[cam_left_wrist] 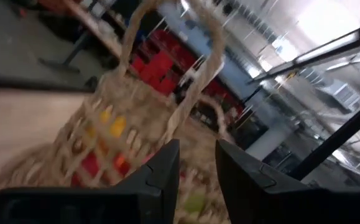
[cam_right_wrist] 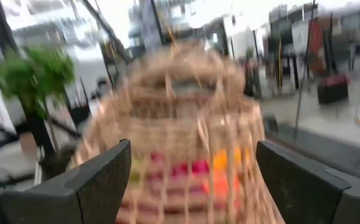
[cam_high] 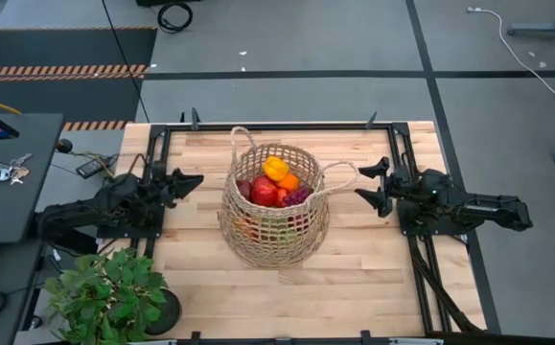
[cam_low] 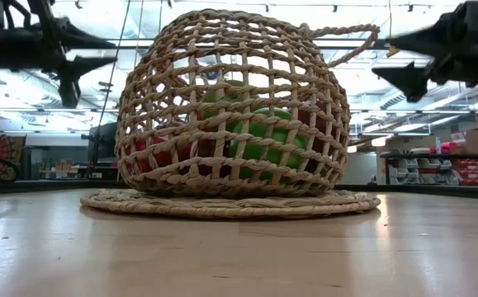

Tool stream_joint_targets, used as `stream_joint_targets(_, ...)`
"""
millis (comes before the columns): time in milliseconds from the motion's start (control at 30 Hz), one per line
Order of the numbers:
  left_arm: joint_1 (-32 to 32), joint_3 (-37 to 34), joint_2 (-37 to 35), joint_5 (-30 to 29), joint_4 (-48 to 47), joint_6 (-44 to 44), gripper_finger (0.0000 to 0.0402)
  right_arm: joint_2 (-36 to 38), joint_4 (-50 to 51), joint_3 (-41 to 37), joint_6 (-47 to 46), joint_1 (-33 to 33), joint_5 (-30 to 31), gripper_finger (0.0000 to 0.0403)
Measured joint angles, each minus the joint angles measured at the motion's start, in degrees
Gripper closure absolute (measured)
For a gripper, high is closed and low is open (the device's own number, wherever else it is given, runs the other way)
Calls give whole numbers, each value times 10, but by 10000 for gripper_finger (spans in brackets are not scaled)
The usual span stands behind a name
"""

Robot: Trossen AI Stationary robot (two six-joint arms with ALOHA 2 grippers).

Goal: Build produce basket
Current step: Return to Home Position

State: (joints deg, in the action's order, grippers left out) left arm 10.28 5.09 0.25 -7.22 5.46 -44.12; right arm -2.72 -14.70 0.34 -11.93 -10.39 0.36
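Upright, mouth up: one basket (cam_high: 275, 244), two handles, heaped with produce (cam_high: 265, 192). Left gripper (cam_high: 196, 183) barely parted, right gripper (cam_high: 367, 183) wide; both empty.

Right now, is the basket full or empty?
Filled, not empty: produce lies heaped inside the upright basket; left gripper and right gripper wait open beside it.

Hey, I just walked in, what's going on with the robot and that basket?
The basket sits in the middle of the table, loaded with produce, a yellow pepper on top. Neither arm is handling anything: the left gripper hangs open and empty to one side of the basket, the right gripper open and empty to the other, both clear of it. The filling looks finished.
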Motion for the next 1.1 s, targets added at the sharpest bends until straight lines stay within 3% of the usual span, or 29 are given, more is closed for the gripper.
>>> stream_joint_targets(233,-31,-36,1,0,-15,-37,295,0,120,0,-22,1,-18,54)
stream_joint_targets(433,-52,-45,2,2,-30,-60,312,-3,136,0,-48,1,-29,54)
stream_joint_targets(600,-57,-45,5,1,-31,3,326,-3,135,0,-48,1,-29,54)
stream_joint_targets(867,-57,-46,5,-1,-24,261,326,-3,135,0,-48,1,-29,54)
stream_joint_targets(1100,-57,-46,5,-1,-23,296,317,-3,135,0,-48,1,-29,54)
